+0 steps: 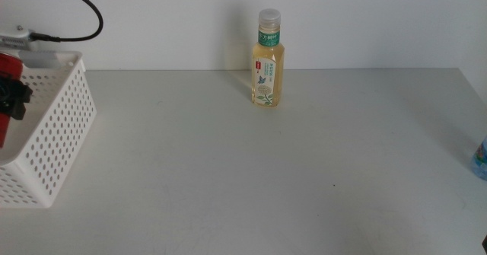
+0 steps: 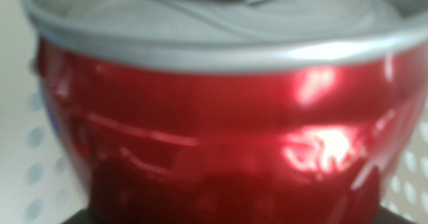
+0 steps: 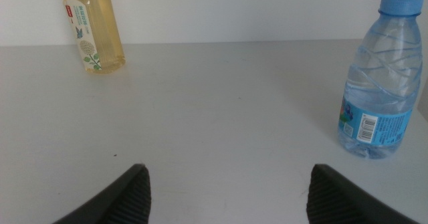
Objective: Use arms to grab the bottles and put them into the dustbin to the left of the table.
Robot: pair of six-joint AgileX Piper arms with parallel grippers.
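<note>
Over the white perforated plastic dustbin (image 1: 47, 133) my left gripper (image 1: 11, 99) is clamping the slim red soda can (image 2: 221, 124) | right gripper (image 3: 227, 190) is waiting, jaws spread, beside the clear blue-capped water bottle (image 3: 378, 83) | risk: can is sitting near the bin's edge, could be striking the rim and bouncing out.

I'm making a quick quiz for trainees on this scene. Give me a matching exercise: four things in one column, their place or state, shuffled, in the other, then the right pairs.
Things:
1. red can
2. yellow tea bottle
3. water bottle
4. right gripper

Places or states:
A. open, low over bare table
B. upright at the table's far edge, by the wall
C. upright near the table's right edge
D. over the white basket, in the left gripper

Pairs: 1-D, 2-B, 3-C, 4-A
</note>
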